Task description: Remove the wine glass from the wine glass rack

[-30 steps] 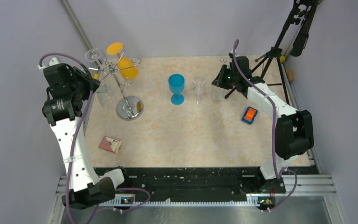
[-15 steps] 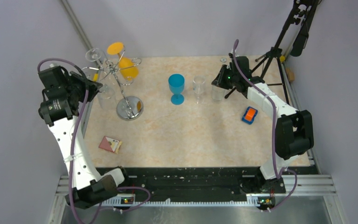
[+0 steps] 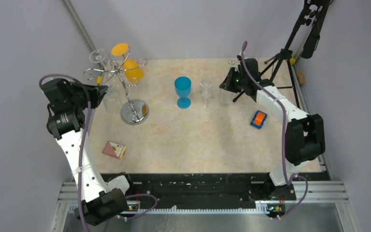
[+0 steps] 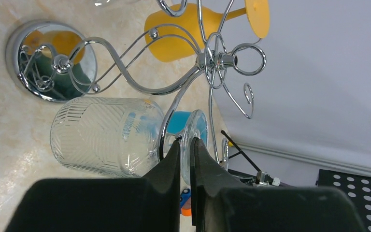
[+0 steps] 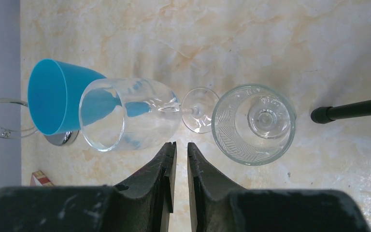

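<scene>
Where the wine glass [image 4: 106, 137] meets the rack [image 4: 207, 60], the left gripper [image 4: 184, 143] is pinched tight on its foot, apparently to slide it free.

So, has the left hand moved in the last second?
Yes: the left hand, holding the wine glass, shifted slightly toward the middle of the table, judged against the rack's round base.

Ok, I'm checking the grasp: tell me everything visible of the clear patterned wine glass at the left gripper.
The clear patterned wine glass looks like transparent glass, its bowl ribbed in chevron lines, with a stem and round foot. It sits bowl-down beside the chrome wire rack, one wire curving past its stem. The left gripper is shut on the foot's rim.
</scene>
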{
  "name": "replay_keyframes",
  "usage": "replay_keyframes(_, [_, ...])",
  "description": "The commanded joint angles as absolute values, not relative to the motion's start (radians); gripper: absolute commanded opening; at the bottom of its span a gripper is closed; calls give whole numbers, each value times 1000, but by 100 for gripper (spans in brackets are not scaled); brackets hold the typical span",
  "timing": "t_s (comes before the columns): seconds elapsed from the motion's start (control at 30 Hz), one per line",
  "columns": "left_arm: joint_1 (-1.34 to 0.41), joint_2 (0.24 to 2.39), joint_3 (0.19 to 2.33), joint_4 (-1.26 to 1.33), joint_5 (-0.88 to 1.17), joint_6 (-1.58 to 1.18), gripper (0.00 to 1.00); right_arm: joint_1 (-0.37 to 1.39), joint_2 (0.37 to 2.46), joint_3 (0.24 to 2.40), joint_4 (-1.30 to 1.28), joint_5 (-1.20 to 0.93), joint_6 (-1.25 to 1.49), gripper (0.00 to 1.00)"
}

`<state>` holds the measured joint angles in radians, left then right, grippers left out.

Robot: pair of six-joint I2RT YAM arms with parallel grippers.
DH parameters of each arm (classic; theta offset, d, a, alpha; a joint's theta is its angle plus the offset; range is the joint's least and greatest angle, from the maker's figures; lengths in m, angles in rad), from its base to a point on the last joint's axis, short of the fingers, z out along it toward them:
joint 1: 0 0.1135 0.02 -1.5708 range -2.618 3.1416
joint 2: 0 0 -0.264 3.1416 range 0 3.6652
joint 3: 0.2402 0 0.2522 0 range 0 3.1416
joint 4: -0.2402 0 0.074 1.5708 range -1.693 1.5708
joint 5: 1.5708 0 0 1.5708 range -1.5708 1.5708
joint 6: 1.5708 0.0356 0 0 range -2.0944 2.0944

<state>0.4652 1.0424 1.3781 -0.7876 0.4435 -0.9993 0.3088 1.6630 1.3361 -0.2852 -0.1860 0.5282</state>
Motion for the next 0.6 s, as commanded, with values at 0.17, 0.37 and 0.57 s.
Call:
replay_keyframes(0.17, [466,1027,1446,-821,410,-967,0,300,1638,1373,-270,-192,528,17])
replay_keyframes(0.37, [466,1012,1502,-841,391,-970,0,300,1640,1370,-268,-195,528,17])
replay_keyframes(0.57, [467,992,1503,-830,380,-978,0,300,1639,1367,-267,-195,528,16])
